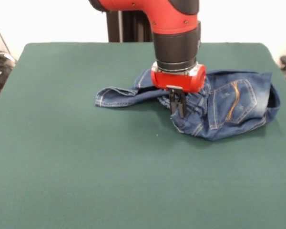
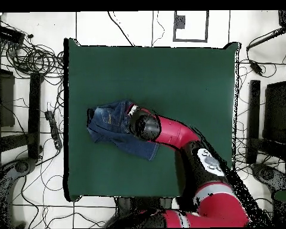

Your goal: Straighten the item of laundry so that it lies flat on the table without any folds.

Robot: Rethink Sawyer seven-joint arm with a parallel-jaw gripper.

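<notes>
Robot lab: floor cables [image 2: 35, 56], pedestal arm [image 2: 187, 143]

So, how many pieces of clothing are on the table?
1: the jeans, bunched under the hand, one leg stretched to the side. The table shows nothing else, though the arm hides a part.
</notes>
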